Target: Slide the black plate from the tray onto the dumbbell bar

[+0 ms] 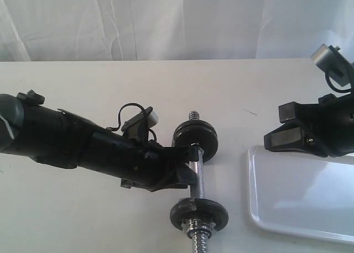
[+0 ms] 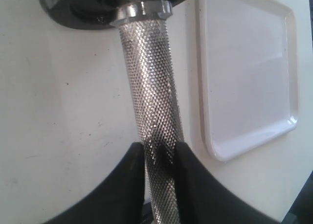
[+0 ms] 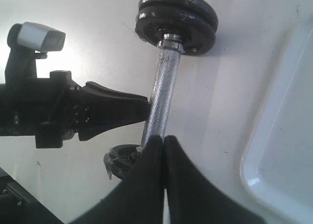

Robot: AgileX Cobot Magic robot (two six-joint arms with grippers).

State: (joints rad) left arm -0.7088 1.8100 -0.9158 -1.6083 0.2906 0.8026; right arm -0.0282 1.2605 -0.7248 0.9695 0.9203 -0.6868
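**Left fingers on the bar, black plates at both ends**

On my exterior feed the left arm reaches in low over the worktop [image 1: 110,87]. Its left fingers [image 1: 180,177] are clamped on the knurled middle of the bar [image 1: 194,160]. My left wrist feed confirms it, with one black finger pressing on each side of the chrome.

Beyond those fingers, toward the bar's far end, a stacked pair of black plates [image 1: 182,137] sits on the bar against a chrome collar [image 3: 169,39]. On the near side of the same fingers a single black plate [image 1: 213,213] sits on the bar. A chrome nut [image 1: 199,226] is just outside it, and the threaded tip pokes out past the nut. Every black plate I can see is on the bar, and I cannot tell which of the three is the one I am after.

Further right, well apart from the bar, the right fingers [image 1: 283,136] hang by the corner of the white tray [image 1: 298,198] nearest the bar. They are pressed together tip to tip, gripping nothing. The tray lies flat on the worktop, stretching away to the right of those fingers.
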